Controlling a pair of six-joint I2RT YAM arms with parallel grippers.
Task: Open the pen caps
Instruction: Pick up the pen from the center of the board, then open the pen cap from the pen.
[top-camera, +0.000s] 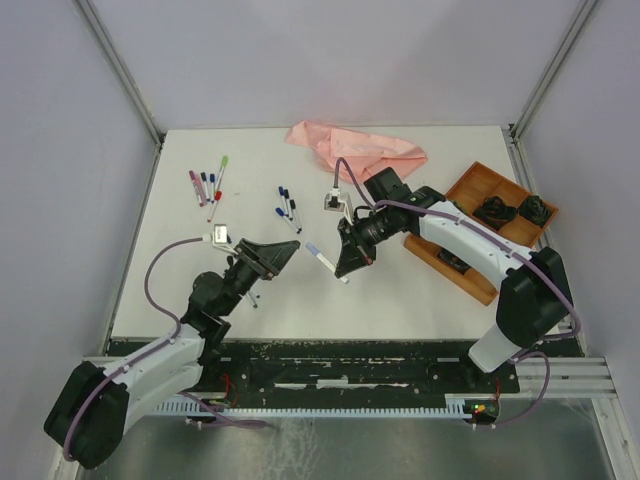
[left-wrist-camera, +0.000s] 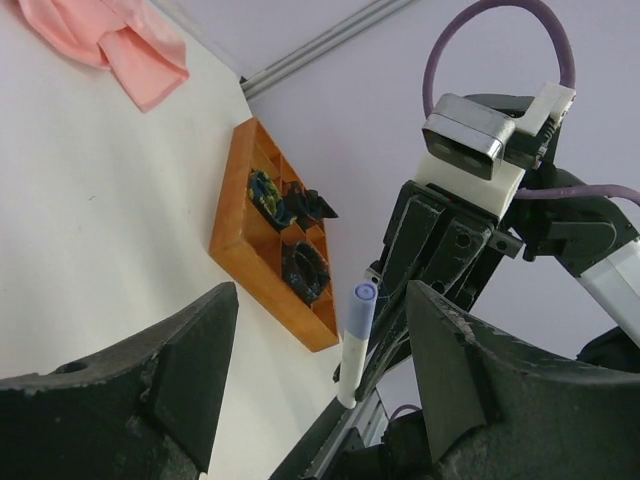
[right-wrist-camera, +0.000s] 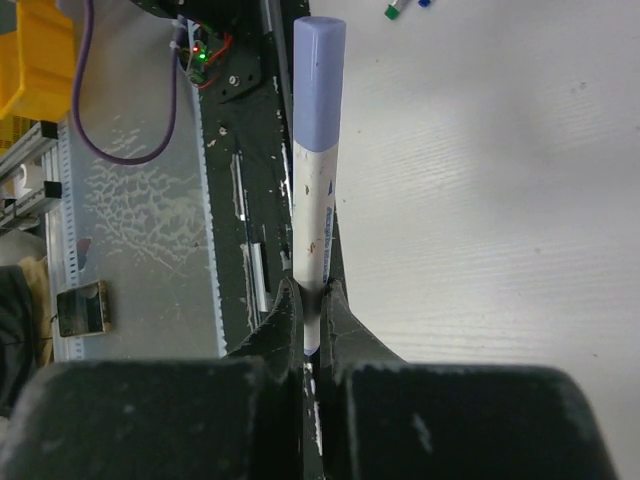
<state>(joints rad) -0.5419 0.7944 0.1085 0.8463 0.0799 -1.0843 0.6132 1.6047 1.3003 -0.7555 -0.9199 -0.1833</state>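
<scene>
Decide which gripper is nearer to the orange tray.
Right. The right gripper, shut on a pen, sits left of the orange tray; the open left gripper is farther left, beyond the pen.

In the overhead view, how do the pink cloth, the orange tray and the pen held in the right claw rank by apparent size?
Largest: the orange tray, though partly hidden.
Then the pink cloth.
Smallest by far: the pen in the right gripper.

Top camera stares down over the whole table (top-camera: 200, 290) from above its near edge; both wrist cameras sit close in, each catching that lavender-capped pen (left-wrist-camera: 355, 335).
</scene>
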